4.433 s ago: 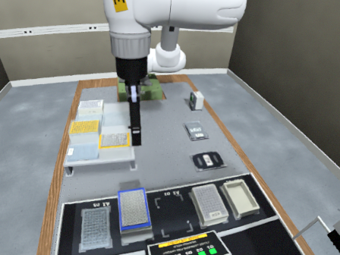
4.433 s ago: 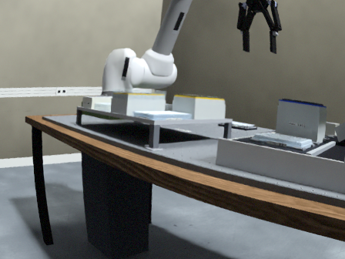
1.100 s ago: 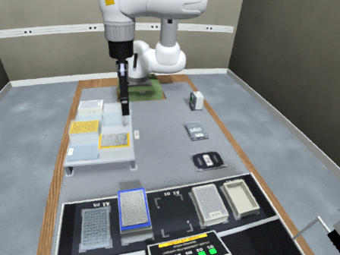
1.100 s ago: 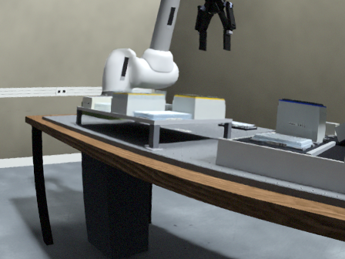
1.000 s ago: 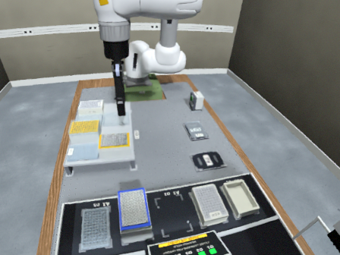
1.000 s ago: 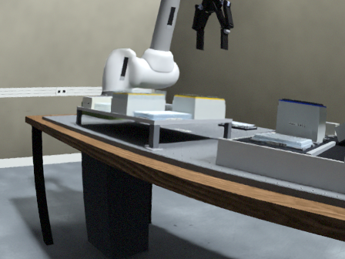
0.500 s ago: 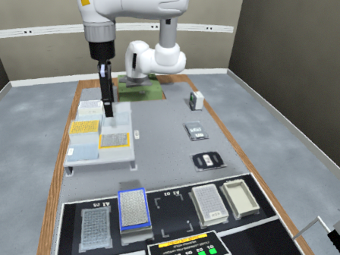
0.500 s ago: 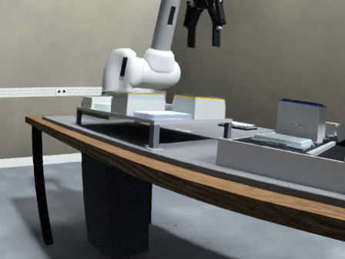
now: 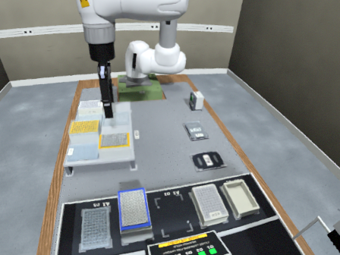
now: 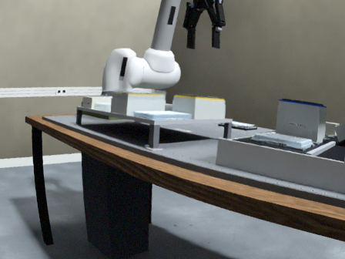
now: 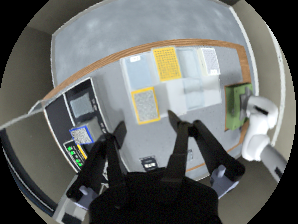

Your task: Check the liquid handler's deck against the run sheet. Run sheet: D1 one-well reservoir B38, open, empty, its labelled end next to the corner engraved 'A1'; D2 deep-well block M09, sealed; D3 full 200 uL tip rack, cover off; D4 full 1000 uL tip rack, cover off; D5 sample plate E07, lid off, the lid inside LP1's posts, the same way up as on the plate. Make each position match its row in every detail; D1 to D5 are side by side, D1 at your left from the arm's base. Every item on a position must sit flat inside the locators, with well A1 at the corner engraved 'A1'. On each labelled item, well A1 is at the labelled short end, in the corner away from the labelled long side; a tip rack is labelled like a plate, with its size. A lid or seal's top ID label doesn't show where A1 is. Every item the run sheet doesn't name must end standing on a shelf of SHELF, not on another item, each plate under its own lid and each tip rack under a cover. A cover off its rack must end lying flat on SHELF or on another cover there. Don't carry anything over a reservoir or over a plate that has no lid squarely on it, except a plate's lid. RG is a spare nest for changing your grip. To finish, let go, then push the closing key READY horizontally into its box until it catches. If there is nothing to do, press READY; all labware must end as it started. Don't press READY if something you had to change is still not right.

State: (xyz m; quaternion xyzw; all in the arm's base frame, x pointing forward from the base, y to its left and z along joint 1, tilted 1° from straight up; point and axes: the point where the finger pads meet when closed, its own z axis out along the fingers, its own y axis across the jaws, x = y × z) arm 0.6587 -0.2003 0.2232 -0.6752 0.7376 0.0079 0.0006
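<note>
My gripper (image 9: 108, 114) hangs open and empty above the front right part of SHELF (image 9: 102, 133); it also shows in the side view (image 10: 202, 40) and the wrist view (image 11: 143, 129). On SHELF stand a yellow-topped tip rack (image 9: 84, 127), a yellow-rimmed tip rack (image 9: 114, 140), a white-topped item (image 9: 90, 106), a clear cover (image 9: 121, 118) and a pale flat piece (image 9: 85, 152). On the deck, from right to left, sit the cream reservoir (image 9: 240, 197), the deep-well block (image 9: 209, 203), an empty nest (image 9: 172, 214), a blue-rimmed tip rack (image 9: 133, 210) and a clear sample plate (image 9: 96, 228).
A flat lid lies at the lid park (image 9: 196, 130). The spare nest RG (image 9: 208, 159) is a dark plate nearer the deck. The READY key box (image 9: 196, 99) stands at the back right. The arm's green base (image 9: 138, 89) is behind SHELF.
</note>
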